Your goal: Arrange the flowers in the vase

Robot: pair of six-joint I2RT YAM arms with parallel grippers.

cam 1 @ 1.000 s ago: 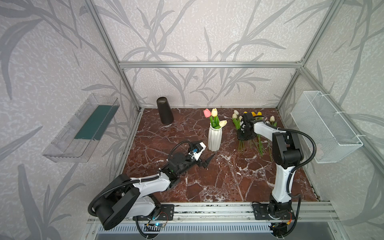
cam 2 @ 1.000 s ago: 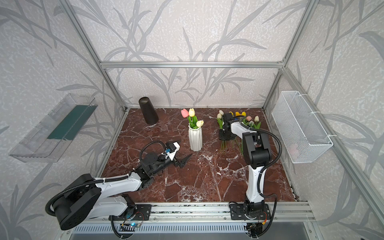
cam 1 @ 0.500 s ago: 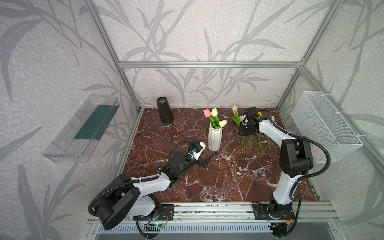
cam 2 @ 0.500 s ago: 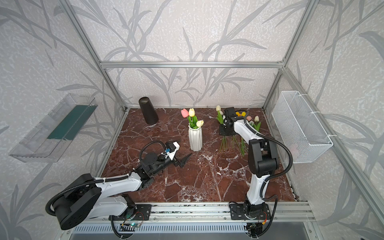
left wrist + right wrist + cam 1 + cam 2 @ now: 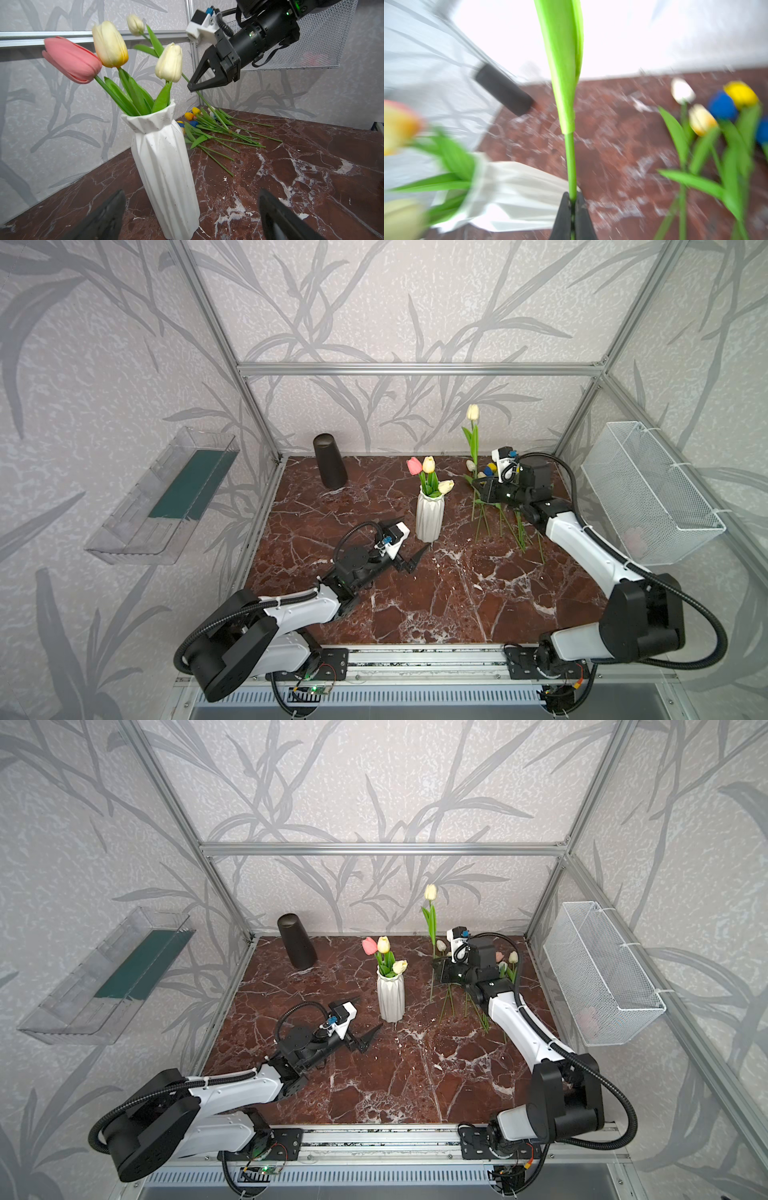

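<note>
1. Right gripper point(image 5: 190, 87) is clenched on a cream tulip point(image 5: 472, 439), pinching the stem below its leaf. It sits at 2 o'clock from the vase point(image 5: 429, 516), off the table.
2. The held stem is near upright, head high against the back wall. Its lower end runs into the loose flowers point(image 5: 218, 128); can't tell whether it clears them.
3. The vase stands mid-table, upright, with three tulips point(image 5: 428, 472) in it: pink, yellow-cream and cream.
4. The loose pile lies at 3 o'clock of the vase, heads toward the back edge, stem ends pointing to 6 o'clock. A strip of bare marble separates vase and pile.
5. Left gripper point(image 5: 414, 533) is spread wide, gripping nothing, raised well off the table at 8 o'clock of the vase, just beside it.
6. Black cylinder point(image 5: 329, 466) stands at 10 o'clock, near the back edge.
7. The table point(image 5: 415, 605) is open marble from 4 to 8 o'clock.
</note>
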